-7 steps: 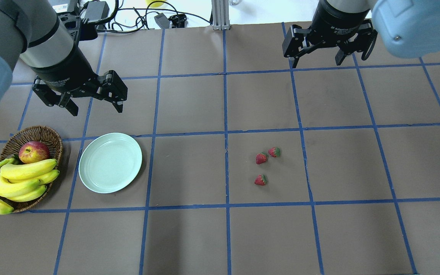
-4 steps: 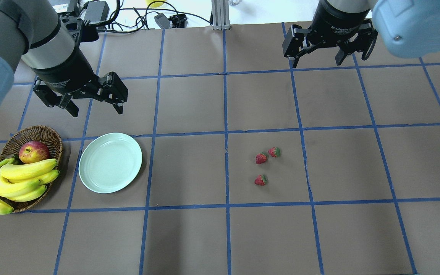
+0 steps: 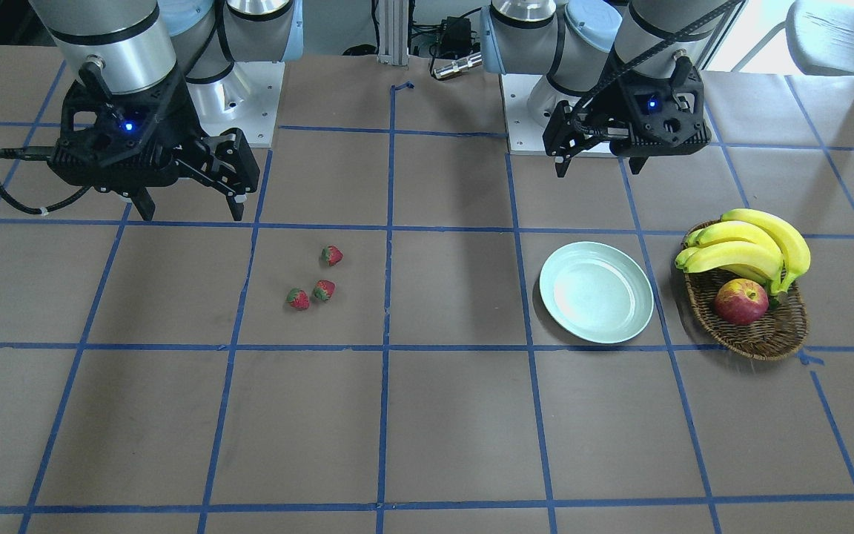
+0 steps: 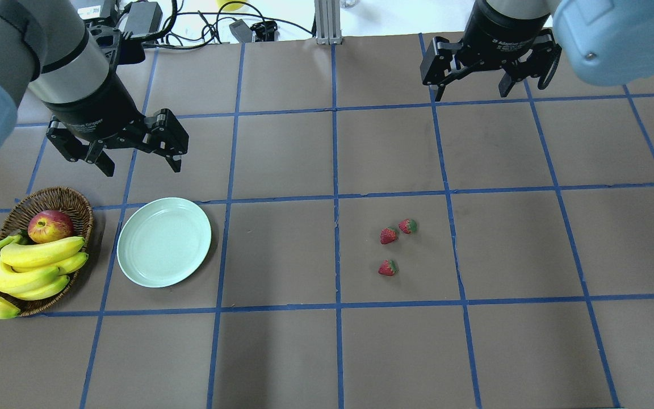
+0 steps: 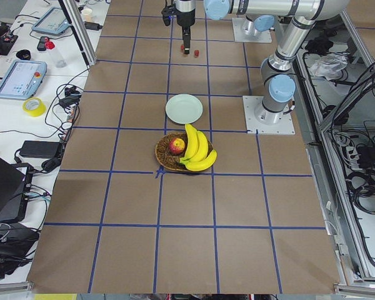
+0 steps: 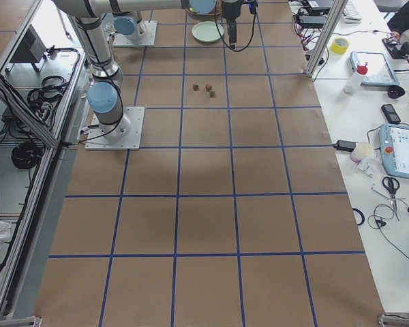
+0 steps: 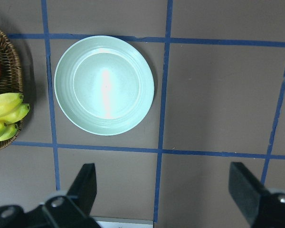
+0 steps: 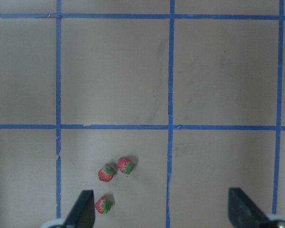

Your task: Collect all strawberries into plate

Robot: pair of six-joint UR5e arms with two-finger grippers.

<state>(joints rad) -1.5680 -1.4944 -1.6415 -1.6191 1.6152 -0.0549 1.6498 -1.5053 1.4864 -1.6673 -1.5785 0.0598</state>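
Three small red strawberries [image 4: 388,235] lie close together on the brown table right of centre; they also show in the front view [image 3: 324,290] and the right wrist view [image 8: 106,173]. The pale mint-green plate [image 4: 164,242] lies empty at the left, and shows in the front view [image 3: 596,291] and the left wrist view [image 7: 104,85]. My left gripper [image 4: 141,167] is open and empty, above the table just behind the plate. My right gripper [image 4: 469,95] is open and empty, high at the far right, well behind the strawberries.
A brown wicker basket [image 4: 49,199] with a red-yellow apple [image 4: 50,225] and a bunch of bananas [image 4: 26,267] stands left of the plate. Cables and boxes lie beyond the table's far edge. Blue tape lines grid the table.
My left gripper has shifted very slightly toward the plate. The right gripper, strawberries and plate have not moved.
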